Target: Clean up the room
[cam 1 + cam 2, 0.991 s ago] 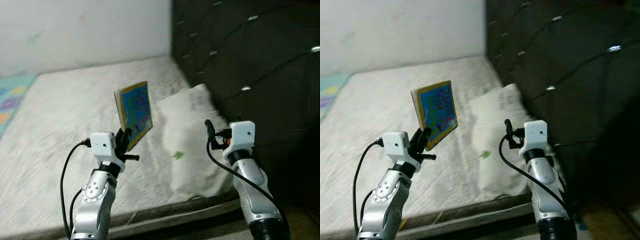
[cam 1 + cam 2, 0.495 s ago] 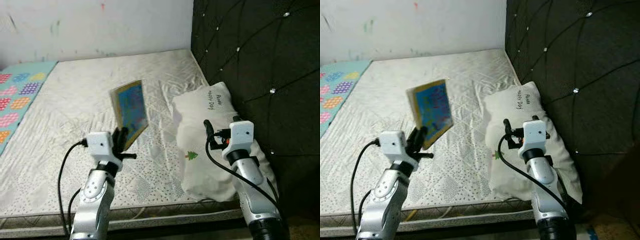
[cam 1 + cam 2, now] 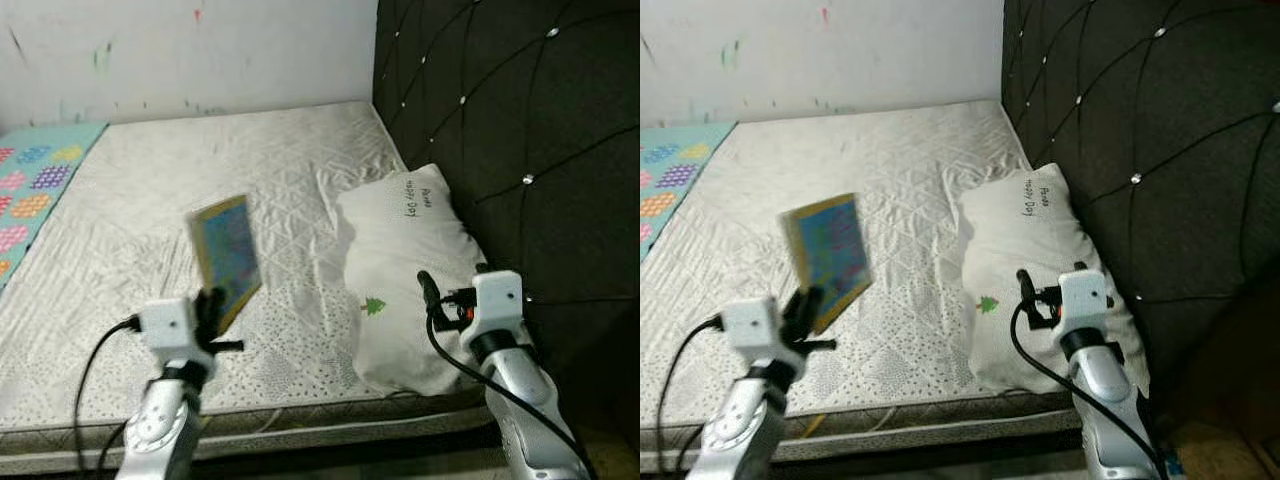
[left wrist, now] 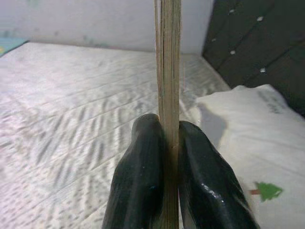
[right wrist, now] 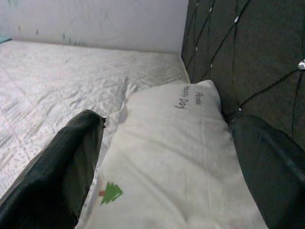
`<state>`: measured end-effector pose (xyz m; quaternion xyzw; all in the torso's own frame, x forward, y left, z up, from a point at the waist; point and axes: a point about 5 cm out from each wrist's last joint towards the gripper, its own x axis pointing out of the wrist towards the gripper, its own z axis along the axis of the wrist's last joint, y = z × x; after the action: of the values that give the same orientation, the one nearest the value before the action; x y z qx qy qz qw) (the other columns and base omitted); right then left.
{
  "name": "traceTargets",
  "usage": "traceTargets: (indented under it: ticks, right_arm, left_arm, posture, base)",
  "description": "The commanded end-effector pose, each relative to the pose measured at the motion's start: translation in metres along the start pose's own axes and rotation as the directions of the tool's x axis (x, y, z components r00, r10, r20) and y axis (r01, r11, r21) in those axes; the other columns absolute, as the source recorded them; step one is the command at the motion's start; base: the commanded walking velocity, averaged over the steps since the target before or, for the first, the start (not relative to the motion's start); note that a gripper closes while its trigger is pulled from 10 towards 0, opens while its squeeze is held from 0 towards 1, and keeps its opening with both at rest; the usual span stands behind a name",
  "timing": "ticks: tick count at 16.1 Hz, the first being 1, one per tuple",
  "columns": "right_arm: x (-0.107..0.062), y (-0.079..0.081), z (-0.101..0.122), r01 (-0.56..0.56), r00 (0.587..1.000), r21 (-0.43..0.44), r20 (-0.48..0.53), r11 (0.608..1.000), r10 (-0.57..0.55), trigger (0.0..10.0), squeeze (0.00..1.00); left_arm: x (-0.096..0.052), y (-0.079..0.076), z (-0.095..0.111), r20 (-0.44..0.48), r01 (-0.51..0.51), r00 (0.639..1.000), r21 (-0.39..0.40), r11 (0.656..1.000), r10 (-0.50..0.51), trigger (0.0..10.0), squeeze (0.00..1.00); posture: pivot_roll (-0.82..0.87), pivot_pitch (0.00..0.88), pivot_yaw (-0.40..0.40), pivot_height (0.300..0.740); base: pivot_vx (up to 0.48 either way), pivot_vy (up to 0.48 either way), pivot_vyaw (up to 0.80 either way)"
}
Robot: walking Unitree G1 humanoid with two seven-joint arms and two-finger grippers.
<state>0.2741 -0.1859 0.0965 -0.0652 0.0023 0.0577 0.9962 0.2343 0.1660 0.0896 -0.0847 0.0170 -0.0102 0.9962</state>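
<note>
Left gripper (image 4: 169, 157) pinches a picture book (image 3: 226, 258) upright over the mattress (image 3: 280, 180); its wrist view reveals page edges. Right gripper (image 5: 167, 162), fingers spread, faces the pillow (image 5: 176, 157).

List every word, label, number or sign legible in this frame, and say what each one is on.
Pillow: three short words of dark handwriting near its top edge; the first looks like "Panda" but is uncertain, the other two read "Happy Day".
Pillow, lower part: a small green tree motif, a picture with no lettering.
Book clamped in the left gripper: colourful cover, print too blurred to read.
</note>
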Motion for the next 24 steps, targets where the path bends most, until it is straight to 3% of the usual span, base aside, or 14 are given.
traceTargets:
  ticks: [1, 5, 14, 24]
  right_arm:
    - [-0.003, 0.004, 0.004, -0.028, 1.0, -0.003, 0.004, 1.0, 0.028, 10.0, 0.0]
    - [-0.011, 0.006, 0.001, -0.04, 0.999, 0.013, -0.024, 0.999, 0.04, 10.0, 0.0]
    - [-0.003, 0.01, 0.011, -0.076, 0.997, 0.018, -0.003, 0.997, 0.077, 10.0, 0.0]
    - [0.004, 0.018, 0.016, -0.137, 0.99, 0.007, 0.013, 0.991, 0.137, 10.0, 0.0]
  left_arm:
    - [-0.005, 0.006, 0.015, 0.051, -0.016, 0.999, 0.016, 1.0, 0.016, 10.0, 0.0]
    - [-0.011, 0.006, 0.022, 0.043, -0.013, 0.999, 0.01, 1.0, 0.012, 10.0, 0.0]
    - [0.0, 0.005, 0.037, 0.064, -0.011, 0.998, -0.002, 1.0, 0.011, 10.0, 0.0]
    - [0.004, 0.001, 0.04, 0.074, -0.006, 0.997, -0.005, 1.0, 0.007, 10.0, 0.0]
  posture:
    - [-0.14, 0.055, 0.064, 0.74]
    - [-0.13, 0.07, 0.056, 0.74]
    - [-0.13, 0.111, 0.055, 0.74]
    - [-0.13, 0.098, 0.045, 0.74]
  base:
    - [0.0, 0.0, 0.0]
    - [0.0, 0.0, 0.0]
    - [0.0, 0.0, 0.0]
    - [0.0, 0.0, 0.0]
